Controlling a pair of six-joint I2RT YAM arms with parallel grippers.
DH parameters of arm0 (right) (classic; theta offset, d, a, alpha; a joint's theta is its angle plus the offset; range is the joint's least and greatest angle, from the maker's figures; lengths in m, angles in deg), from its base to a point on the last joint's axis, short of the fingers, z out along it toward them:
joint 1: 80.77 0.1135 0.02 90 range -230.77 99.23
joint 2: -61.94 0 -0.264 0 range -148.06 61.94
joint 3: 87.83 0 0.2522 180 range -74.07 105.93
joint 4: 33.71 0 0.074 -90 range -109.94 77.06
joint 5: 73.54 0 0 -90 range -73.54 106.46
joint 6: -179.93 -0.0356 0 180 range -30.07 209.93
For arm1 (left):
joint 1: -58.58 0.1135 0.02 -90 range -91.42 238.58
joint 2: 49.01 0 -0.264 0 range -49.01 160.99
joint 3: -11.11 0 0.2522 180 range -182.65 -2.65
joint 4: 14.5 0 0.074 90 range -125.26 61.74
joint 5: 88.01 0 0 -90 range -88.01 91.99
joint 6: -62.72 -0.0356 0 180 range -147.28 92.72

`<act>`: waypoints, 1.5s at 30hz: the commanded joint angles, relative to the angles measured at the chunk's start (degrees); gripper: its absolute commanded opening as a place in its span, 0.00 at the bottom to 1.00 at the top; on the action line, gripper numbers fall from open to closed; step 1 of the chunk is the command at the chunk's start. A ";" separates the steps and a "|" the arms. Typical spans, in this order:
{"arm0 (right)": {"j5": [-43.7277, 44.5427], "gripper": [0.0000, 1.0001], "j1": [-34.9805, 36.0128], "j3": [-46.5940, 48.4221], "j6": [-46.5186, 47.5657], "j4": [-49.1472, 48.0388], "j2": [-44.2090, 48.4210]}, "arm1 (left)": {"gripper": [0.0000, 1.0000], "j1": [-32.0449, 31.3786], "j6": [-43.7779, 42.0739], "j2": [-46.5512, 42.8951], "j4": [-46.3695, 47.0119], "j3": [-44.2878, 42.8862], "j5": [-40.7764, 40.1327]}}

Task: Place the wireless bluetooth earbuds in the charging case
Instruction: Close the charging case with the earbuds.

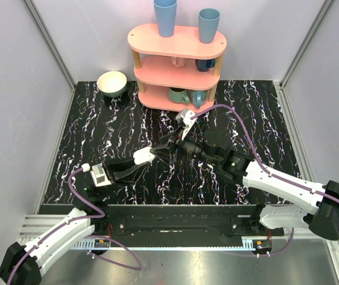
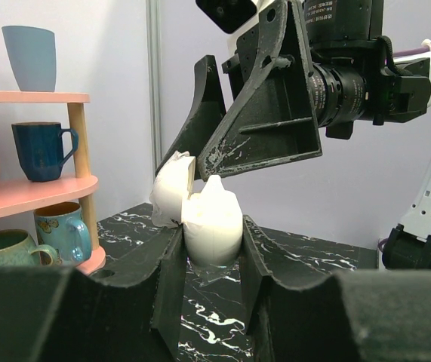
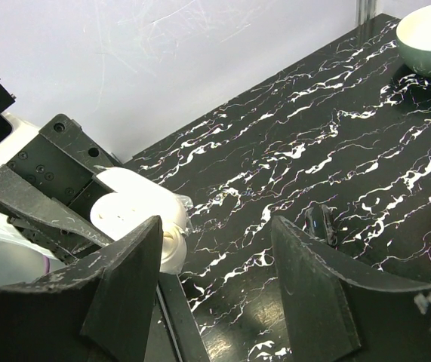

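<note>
White charging case [image 2: 212,220] clamped in left end effector [image 2: 211,240]; right end effector [image 3: 215,234] spread alongside.

Pale lilac walls [image 1: 86,35] enclose a black white-veined table [image 1: 98,127], a pink three-tier shelf [image 1: 178,43] at its back.

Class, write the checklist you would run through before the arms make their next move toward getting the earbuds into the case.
1. Grip on case by left fingers: ok, clamped off the table.
2. Open lid: ok, swung back.
3. Spread of right fingers: ok, open.
4. One of the earbuds between right fingers: not ok, gap empty.
5. Whereabouts of earbuds: cannot tell, none shows in any view.
</note>
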 commanded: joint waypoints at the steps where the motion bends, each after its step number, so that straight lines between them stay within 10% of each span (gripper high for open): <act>1: 0.51 0.67 0.29 1.07 0.18 0.68 -0.51 | 0.00 -0.01 -0.10 -0.92 3.33 5.56 -1.70; 19: 2.45 0.73 0.29 -4.90 5.02 -11.34 5.20 | 0.00 -0.01 -0.37 -1.89 1.75 5.91 -2.40; 26: 15.50 0.75 0.38 -8.42 4.22 -12.67 8.28 | 0.00 -0.01 -0.63 -0.93 2.10 5.57 -3.02; 32: 34.59 0.85 -1.10 -7.29 0.90 -5.83 9.51 | 0.00 -0.01 -0.63 -0.57 1.66 4.77 -2.41; 45: 18.89 1.00 -9.29 9.85 -12.38 19.93 2.84 | 0.00 -0.01 -0.81 0.13 -2.83 1.87 6.99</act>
